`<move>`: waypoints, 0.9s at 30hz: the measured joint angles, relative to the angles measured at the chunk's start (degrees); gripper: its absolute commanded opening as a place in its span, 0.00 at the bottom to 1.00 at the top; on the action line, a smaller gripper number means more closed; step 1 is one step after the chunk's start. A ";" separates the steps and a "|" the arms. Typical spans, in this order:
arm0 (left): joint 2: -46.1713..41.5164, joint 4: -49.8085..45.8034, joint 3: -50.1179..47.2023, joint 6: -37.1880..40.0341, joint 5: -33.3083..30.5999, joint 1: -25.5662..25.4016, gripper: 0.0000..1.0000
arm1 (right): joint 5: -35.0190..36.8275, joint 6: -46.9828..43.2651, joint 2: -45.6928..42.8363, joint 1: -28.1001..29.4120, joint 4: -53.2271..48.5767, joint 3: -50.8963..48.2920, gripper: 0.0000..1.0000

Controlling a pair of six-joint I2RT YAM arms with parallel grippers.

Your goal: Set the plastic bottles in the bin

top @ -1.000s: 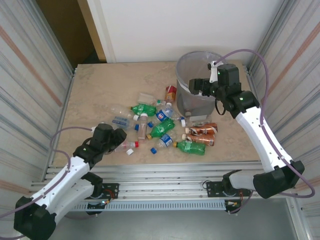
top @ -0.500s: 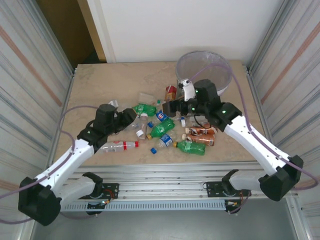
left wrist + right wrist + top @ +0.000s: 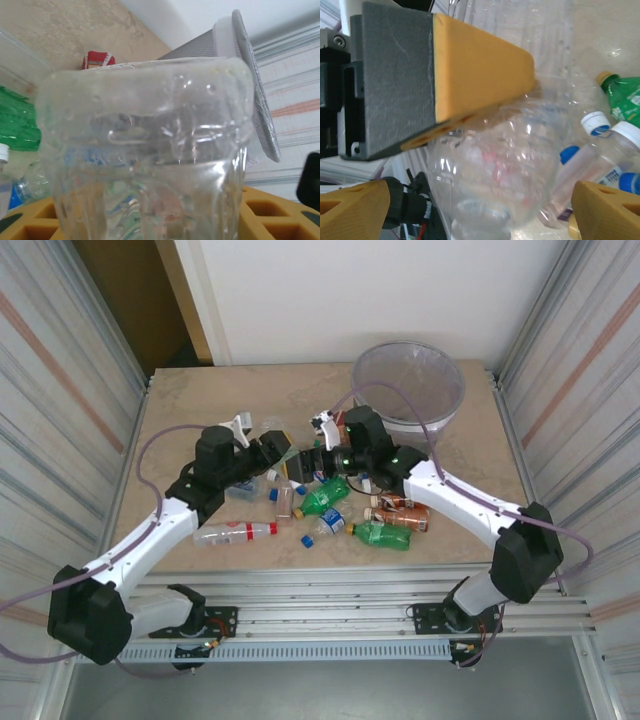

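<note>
My left gripper [image 3: 272, 448] is shut on a clear plastic bottle [image 3: 145, 150], held off the table above the pile; the bottle's body rises between its yellow fingers [image 3: 272, 215]. My right gripper [image 3: 315, 456] faces it, open, and its yellow fingertips [image 3: 607, 212] stand either side of the same clear bottle [image 3: 495, 170] with a gap on each side. The left gripper's grey-backed yellow finger [image 3: 470, 75] presses the bottle from above in the right wrist view. More plastic bottles [image 3: 325, 495] lie scattered mid-table. The grey bin [image 3: 408, 380] stands at the back right.
On the table lie a red-labelled clear bottle [image 3: 232, 532], green bottles [image 3: 380, 535], brown-labelled bottles [image 3: 405, 502] and a blue-labelled one [image 3: 330, 520]. Loose blue and white caps lie among them. Striped curtains close in the left and right sides. A red-topped bottle [image 3: 97, 59] lies near the bin.
The right arm swung from over the bin down and left to the pile, where it now brackets the clear bottle. The left gripper rose toward the table's centre, carrying that bottle.
</note>
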 measured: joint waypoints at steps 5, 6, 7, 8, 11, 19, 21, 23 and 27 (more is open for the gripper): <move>-0.02 1.53 0.00 -0.72 1.01 0.31 0.51 | -1.79 1.31 2.51 -0.02 2.51 1.09 0.81; -0.02 1.77 0.00 -0.90 1.11 0.33 0.52 | -2.25 1.40 2.86 -0.02 2.97 1.22 0.80; -0.02 1.88 0.00 -1.01 1.18 0.35 0.52 | -2.64 1.53 3.08 -0.02 3.26 1.25 0.79; -0.02 1.97 0.00 -1.14 1.42 0.39 0.52 | -2.86 1.68 3.28 -0.02 3.48 1.25 0.78; -0.02 2.73 0.00 -1.57 2.12 0.37 0.52 | -3.58 1.92 3.67 -0.02 4.11 1.27 0.73; 0.11 4.72 0.00 -2.38 3.06 0.55 0.70 | -3.76 3.04 3.91 0.00 4.61 1.64 0.39; 0.11 4.83 0.00 -2.43 3.41 0.55 0.81 | -3.28 2.99 3.91 -0.02 4.24 1.92 0.36; 0.02 4.92 0.04 -1.99 3.93 0.52 0.91 | -2.01 2.91 3.87 -0.09 3.50 2.19 0.35; -1.27 3.67 1.25 1.25 4.98 0.52 0.99 | 0.98 2.58 3.30 -1.09 -0.31 3.32 0.30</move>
